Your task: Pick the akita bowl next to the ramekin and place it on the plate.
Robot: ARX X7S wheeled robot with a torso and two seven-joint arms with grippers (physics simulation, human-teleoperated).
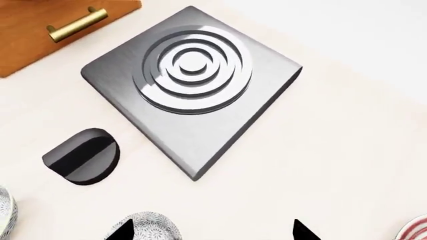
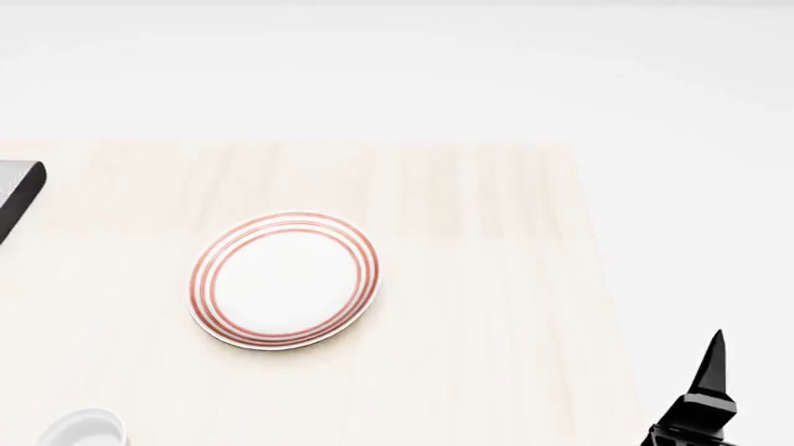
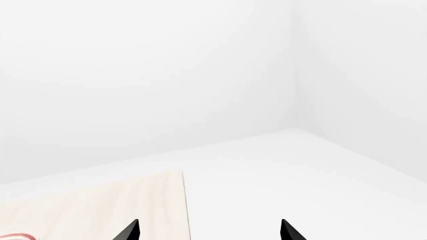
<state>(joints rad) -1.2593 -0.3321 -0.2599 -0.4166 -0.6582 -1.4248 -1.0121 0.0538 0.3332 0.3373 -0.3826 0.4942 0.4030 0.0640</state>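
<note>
So the akita bowl (image 1: 150, 226) only shows in the left wrist view, as a speckled rim poking up right between the tips of the left pincer (image 1: 212, 231). One black tip sits over its edge and the other is well off to the side. A second patterned piece (image 1: 5, 212) peeks in at the frame edge, probably its twin, so which one sits by the ramekin can't be settled from that view alone.

My read on handling: it looks like glazed ceramic, so stiff, a bit hefty for its size, slick, and chippable if dropped. I'd pinch the rim wall, one finger inside and one outside, rather than squeeze across the whole curved body.

The left pincer is spread wide with nothing in it, hanging above the table (image 1: 333, 150) and looking down past the square burner plate (image 1: 193, 85) and a dark knob (image 1: 83, 156).

In the head view the plate (image 2: 285, 279) lies bare near the middle of the table. The ramekin (image 2: 81, 429) is at about 7 o'clock from it, half cut off by the frame, so the bowl should be just out of sight down there.

The right pincer (image 3: 210, 231) is parked off the table's edge at roughly 4 o'clock from the plate, tips apart, empty, pointing at blank wall.
</note>
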